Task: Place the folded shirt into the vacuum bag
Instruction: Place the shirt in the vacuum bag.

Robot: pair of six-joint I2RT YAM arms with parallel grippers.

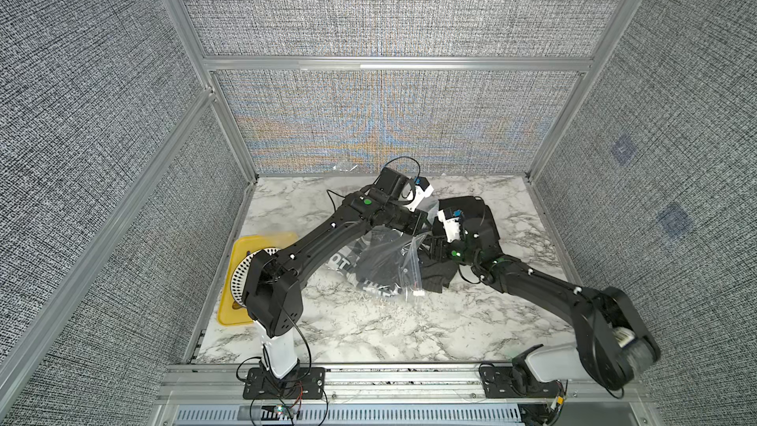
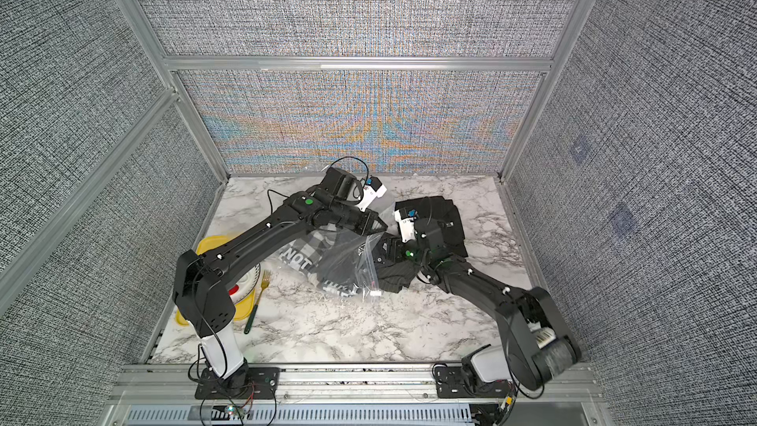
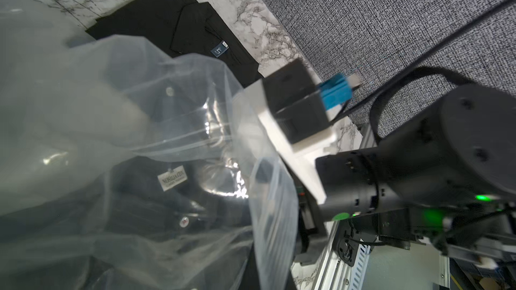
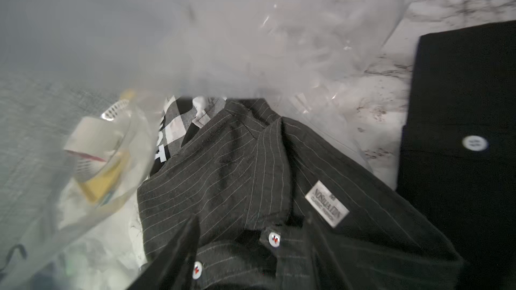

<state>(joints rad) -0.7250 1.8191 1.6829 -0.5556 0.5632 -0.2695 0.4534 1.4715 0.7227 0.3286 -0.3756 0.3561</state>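
Observation:
The vacuum bag [image 1: 391, 258] [image 2: 348, 258] lies crumpled at mid-table, its open edge lifted. My left gripper [image 1: 424, 226] [image 2: 381, 226] is shut on that edge; in the left wrist view the bag's film [image 3: 273, 218] hangs right in front of the jaws. A folded dark pinstriped shirt [image 4: 237, 163] [image 1: 436, 278] lies with its far end under the bag's film [image 4: 251, 37] and its collar end outside. My right gripper [image 4: 251, 260] [image 1: 432, 247] hovers over the collar and buttons, fingers apart with the button strip between them.
A black-and-white printed garment [image 2: 299, 258] sits deeper in the bag. A second folded black shirt [image 1: 471, 206] [image 4: 460, 107] lies just behind the right wrist. A yellow tray [image 1: 233, 280] with a white dish and a gold fork [image 2: 256, 301] lies at the left edge.

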